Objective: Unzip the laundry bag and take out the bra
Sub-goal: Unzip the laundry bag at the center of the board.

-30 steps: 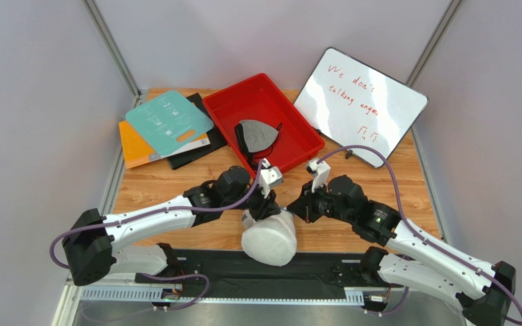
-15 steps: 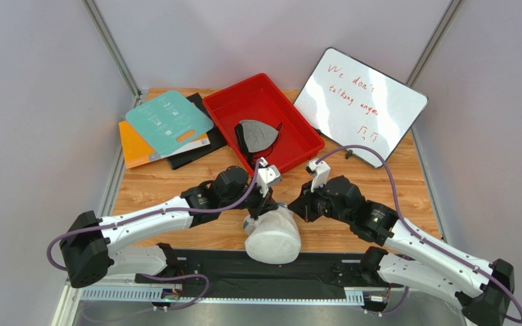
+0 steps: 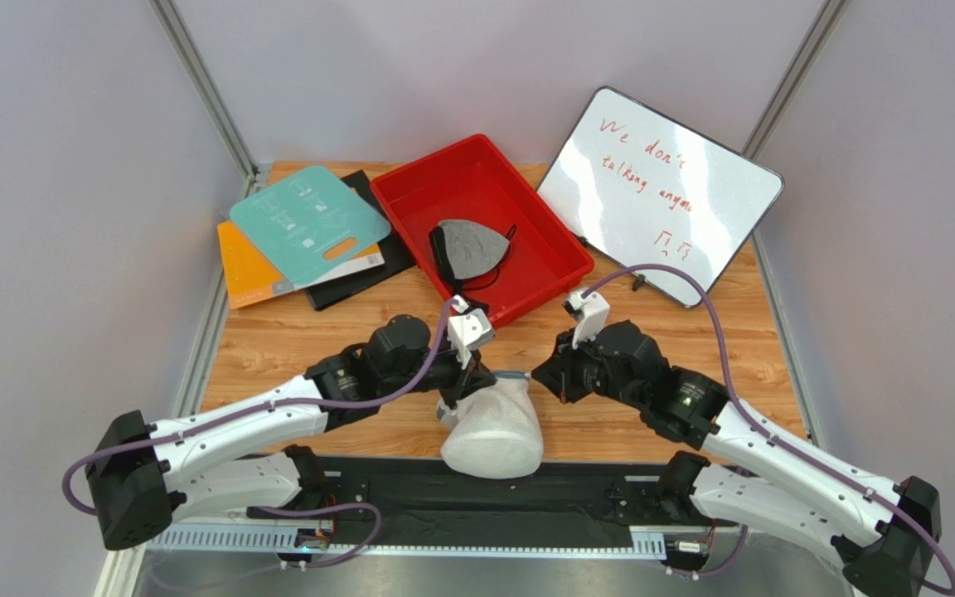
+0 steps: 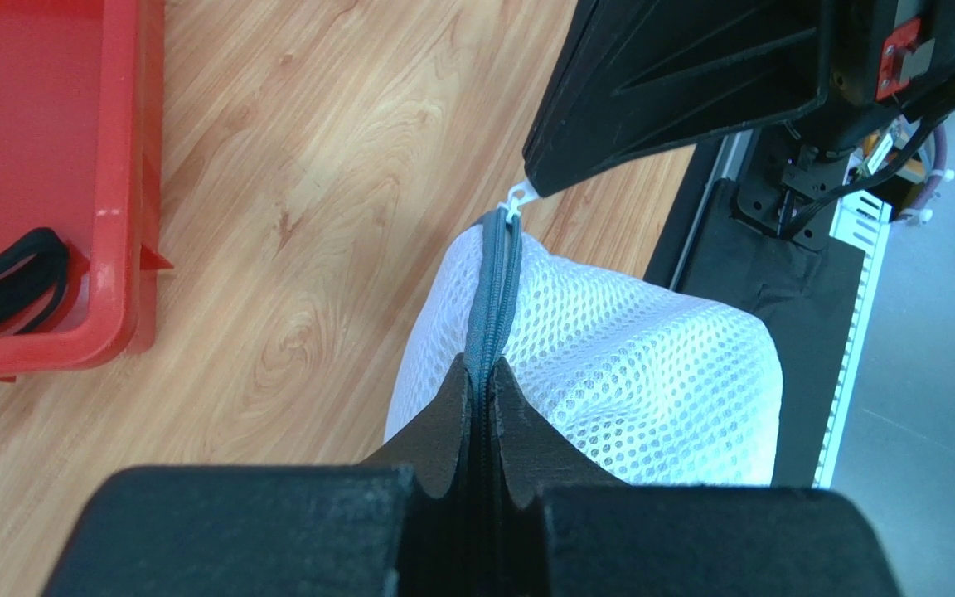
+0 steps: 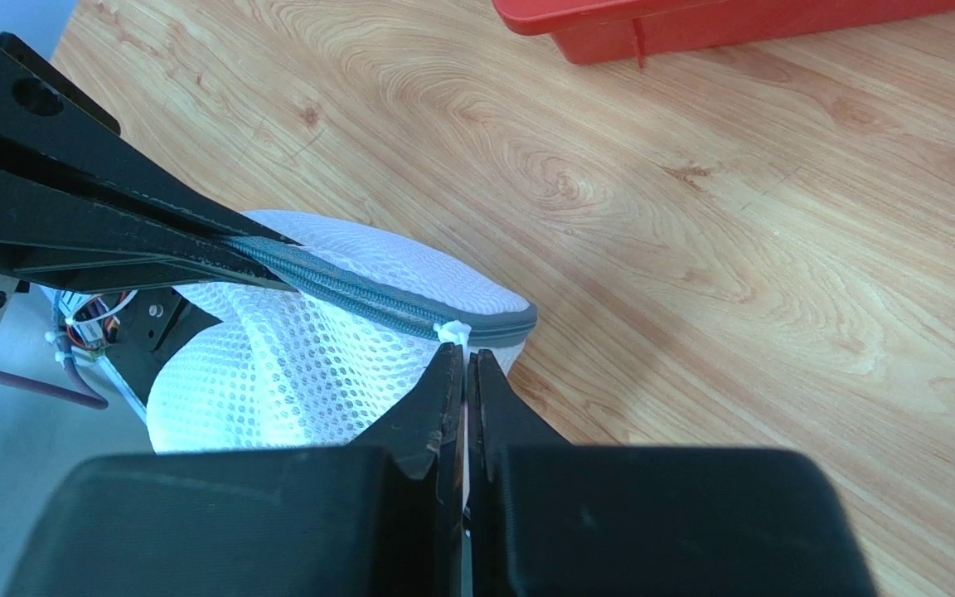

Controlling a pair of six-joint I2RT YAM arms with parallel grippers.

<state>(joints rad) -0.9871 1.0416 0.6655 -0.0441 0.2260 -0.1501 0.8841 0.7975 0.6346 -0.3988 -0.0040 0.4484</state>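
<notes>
The task is already under way. The laundry bag (image 3: pixel 495 429) is hanging above the wooden table's front edge, between the 2 arms, and its grey zipper band (image 4: pixel 495 286) is showing closed along all of the length in view. The left gripper (image 4: pixel 485 367) is clamping that band with its fingers pressed fully together. The right gripper (image 5: pixel 461 355) is likewise pinched tight, its tips meeting at the white zipper pull (image 5: pixel 451 332) and appearing to nip it. The band is running taut between the 2. The beige bra is not showing through the mesh (the grey one (image 3: pixel 468 249) in the red tray (image 3: pixel 408 187) is a different garment), so it is presumably waiting inside. Everything is remaining: running the zipper open, reaching in, drawing the bra out.
</notes>
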